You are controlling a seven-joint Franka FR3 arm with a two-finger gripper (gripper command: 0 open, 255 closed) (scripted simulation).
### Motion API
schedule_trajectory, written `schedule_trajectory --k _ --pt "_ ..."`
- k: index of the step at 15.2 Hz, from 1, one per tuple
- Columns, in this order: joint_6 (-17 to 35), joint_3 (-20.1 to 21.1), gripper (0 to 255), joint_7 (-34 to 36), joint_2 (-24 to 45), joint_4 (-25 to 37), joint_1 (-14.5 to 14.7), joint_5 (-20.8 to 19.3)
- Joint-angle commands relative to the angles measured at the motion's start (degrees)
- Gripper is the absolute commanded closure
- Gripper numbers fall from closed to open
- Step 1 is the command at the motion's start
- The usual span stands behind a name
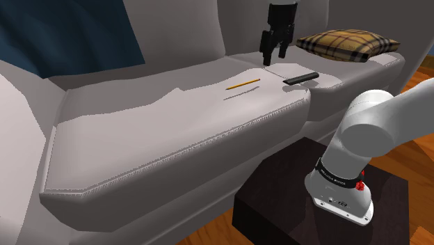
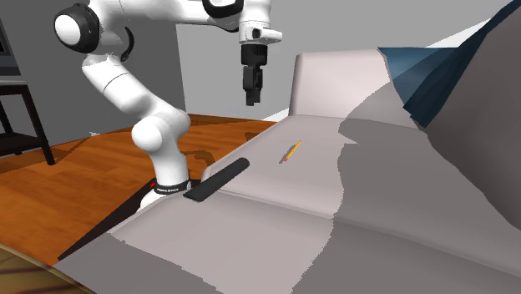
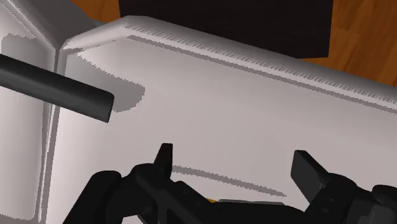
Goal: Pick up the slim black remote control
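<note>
Pincer [image 3: 235, 164] hangs wide open and empty above the sofa seat [image 3: 254, 108]. The slim black remote [image 3: 60, 89] lies flat beyond 1 finger, its length nearly along the finger line, so the wrist likely must turn.

Living room: grey sofa [image 1: 139, 132], plaid cushion [image 1: 351, 45] (wood floor [image 2: 75, 184]).

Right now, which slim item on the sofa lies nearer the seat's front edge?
The black remote, beside the front edge of the seat; the yellow pencil lies farther back, mid-cushion.
</note>
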Motion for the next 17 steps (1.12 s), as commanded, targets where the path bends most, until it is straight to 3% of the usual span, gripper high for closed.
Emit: schedule_trajectory --k 1,9,17 --pt "0.00 0.00 0 0.00 0.00 0.00 0.00 0.00" --pt "-1.91 -15.47 0 -32.00 -8.85 -6.97 4.00 -10.20" --pt "-1.00 -33.46 0 -64.39 -7.15 -4.69 9.77 -22.36"
